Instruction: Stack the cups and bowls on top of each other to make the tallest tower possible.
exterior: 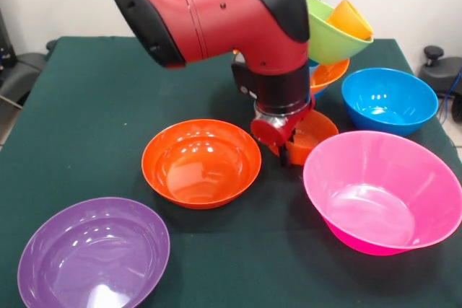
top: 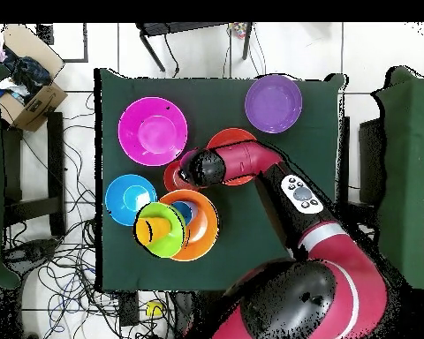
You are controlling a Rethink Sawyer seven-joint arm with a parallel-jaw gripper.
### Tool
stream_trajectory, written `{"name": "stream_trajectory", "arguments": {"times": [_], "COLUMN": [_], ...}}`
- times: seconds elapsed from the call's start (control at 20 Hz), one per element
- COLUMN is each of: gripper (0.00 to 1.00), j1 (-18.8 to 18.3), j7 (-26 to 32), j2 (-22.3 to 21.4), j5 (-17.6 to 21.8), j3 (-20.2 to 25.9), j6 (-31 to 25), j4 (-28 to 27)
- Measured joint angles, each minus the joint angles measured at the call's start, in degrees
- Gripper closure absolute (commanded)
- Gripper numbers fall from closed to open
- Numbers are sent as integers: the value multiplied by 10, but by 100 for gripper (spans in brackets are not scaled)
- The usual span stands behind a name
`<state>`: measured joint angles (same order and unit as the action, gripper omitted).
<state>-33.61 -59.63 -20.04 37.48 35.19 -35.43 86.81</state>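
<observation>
Tower (exterior: pixel 333 37) tilts, orange cup (exterior: pixel 349 19) on its side atop; gripper (exterior: pixel 289 143) low over small orange bowl (exterior: pixel 315 129), grip cannot be told; pink bowl (exterior: pixel 382 192) adjacent.

Shiny smooth plastic pink bowl (exterior: pixel 382 192), shiny purple bowl (exterior: pixel 94 257), shiny red-orange bowl (exterior: pixel 201 162), shiny blue bowl (exterior: pixel 390 100), soft dull green cloth on the bench (exterior: pixel 86 106), smooth hard red and black arm (exterior: pixel 216 12), brown cardboard box (top: pixel 32 84)

Glossy red arm (exterior: pixel 216 12) with black joint caps, small screws.
</observation>
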Motion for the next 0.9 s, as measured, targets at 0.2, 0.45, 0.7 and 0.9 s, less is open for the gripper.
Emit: {"name": "stream_trajectory", "arguments": {"times": [0.2, 0.45, 0.7, 0.9], "gripper": [100, 100, 100, 100], "j1": [-9, -35, -63, -80], "j7": [0, 0, 0, 0], "j2": [-43, -108, -155, -181], "j5": [-9, -35, -58, -69], "j3": [1, 4, 5, 5], "j6": [0, -3, -25, -43], "j4": [30, 57, 64, 65]}}
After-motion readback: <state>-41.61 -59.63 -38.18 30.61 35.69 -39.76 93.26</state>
